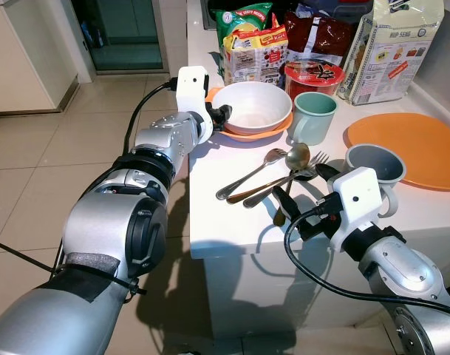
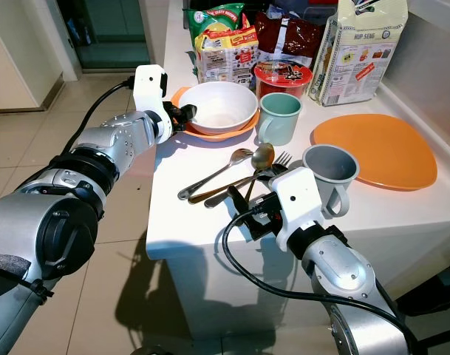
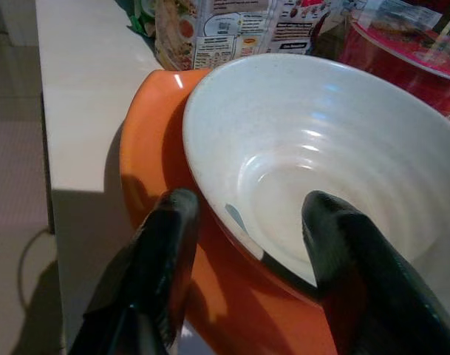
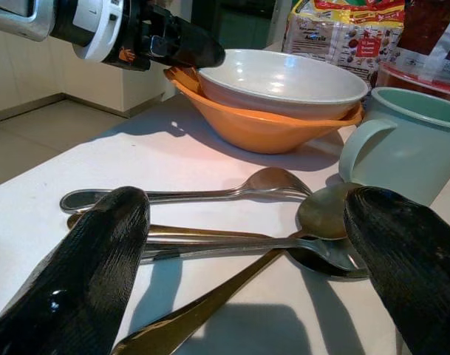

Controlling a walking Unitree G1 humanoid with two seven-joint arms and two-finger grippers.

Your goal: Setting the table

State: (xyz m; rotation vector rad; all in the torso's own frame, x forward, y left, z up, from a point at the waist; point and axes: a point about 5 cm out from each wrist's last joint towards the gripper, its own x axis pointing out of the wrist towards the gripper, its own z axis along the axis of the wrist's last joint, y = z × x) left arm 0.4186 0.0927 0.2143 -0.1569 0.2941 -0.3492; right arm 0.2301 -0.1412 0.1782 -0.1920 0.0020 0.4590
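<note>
A white bowl sits nested in an orange bowl at the back left of the white table. My left gripper is open and straddles the white bowl's near rim, one finger inside and one outside over the orange bowl. A loose pile of spoons and forks lies in the middle of the table. Just above their near ends hovers my right gripper, open, with nothing between its fingers. A green mug, a grey mug and an orange plate stand to the right.
Snack packets, a red noodle cup and a large white bag crowd the back of the table. The table's left and front edges drop to a tiled floor.
</note>
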